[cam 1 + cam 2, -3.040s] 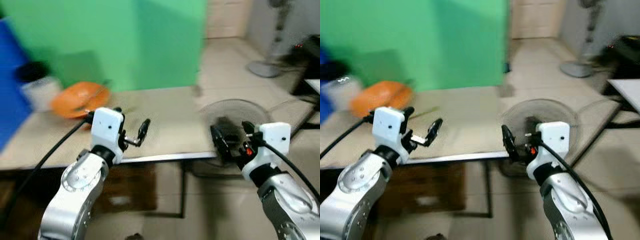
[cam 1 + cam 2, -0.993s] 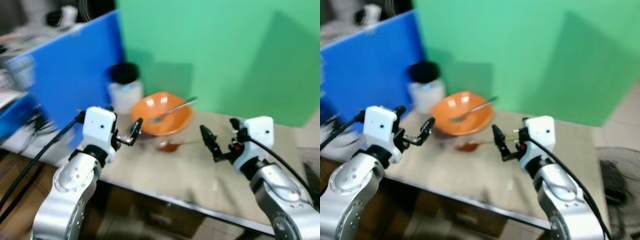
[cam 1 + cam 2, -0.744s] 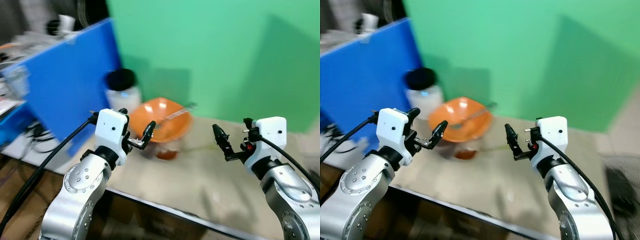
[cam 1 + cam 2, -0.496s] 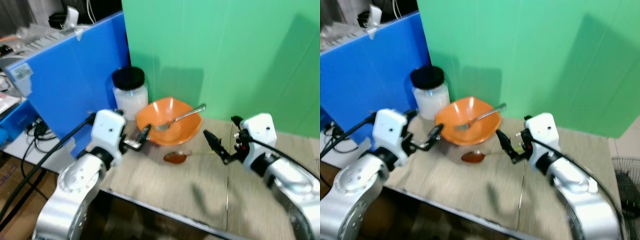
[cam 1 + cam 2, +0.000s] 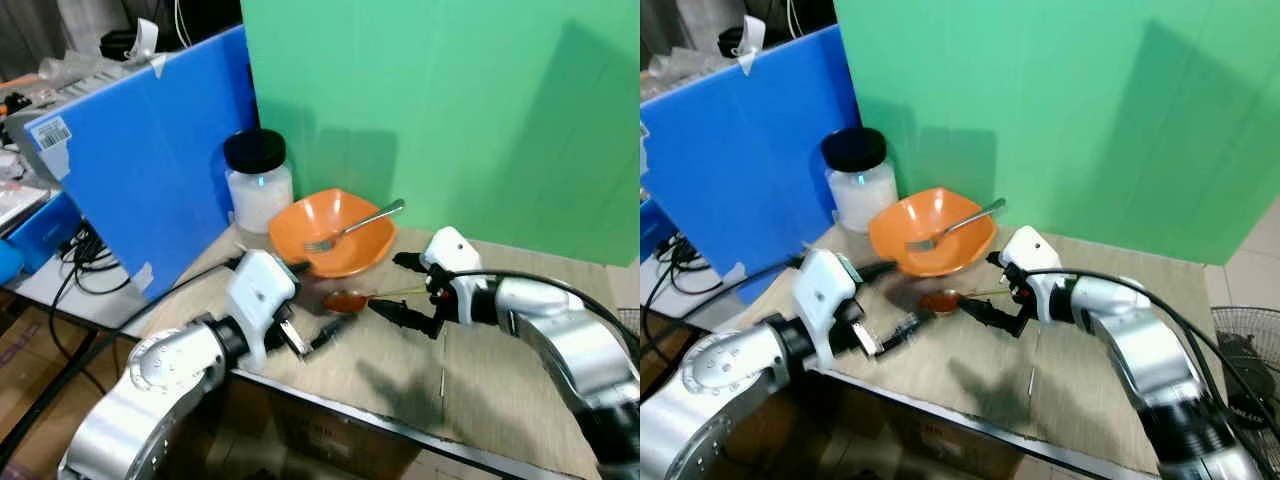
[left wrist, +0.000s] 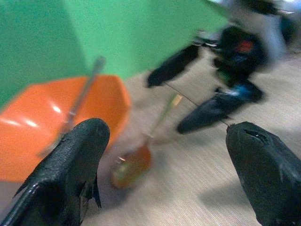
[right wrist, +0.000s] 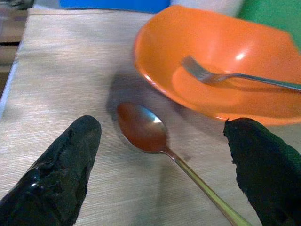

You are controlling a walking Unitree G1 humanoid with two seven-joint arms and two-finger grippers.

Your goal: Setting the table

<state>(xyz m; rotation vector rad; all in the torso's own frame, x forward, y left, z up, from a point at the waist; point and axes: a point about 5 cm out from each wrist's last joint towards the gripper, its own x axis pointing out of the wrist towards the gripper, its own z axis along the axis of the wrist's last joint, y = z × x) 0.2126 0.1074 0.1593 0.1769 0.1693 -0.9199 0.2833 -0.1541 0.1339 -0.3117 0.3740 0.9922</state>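
Note:
An orange bowl (image 5: 335, 245) with a metal fork (image 5: 360, 225) leaning in it stands near the back of the wooden table (image 5: 500, 390). Just in front of the bowl lies a spoon (image 5: 347, 300) with a reddish bowl and a thin gold handle. My right gripper (image 5: 392, 287) is open, low over the table, with its fingers on either side of the spoon's handle. My left gripper (image 5: 320, 297) is open too, close to the spoon's bowl from the near left. The right wrist view has the spoon (image 7: 141, 129) lying between its two fingers (image 7: 70, 160), untouched.
A white jar (image 5: 258, 180) with a black lid stands behind the bowl on the left. A blue board (image 5: 140, 170) walls the table's left side and a green screen (image 5: 450, 100) its back. The table's front edge (image 5: 400, 425) runs close below the grippers.
The view has swung onto the table and settled. Both grippers have dropped toward the spoon, the left moving right and down, the right lowering over the handle. The spoon has not moved.

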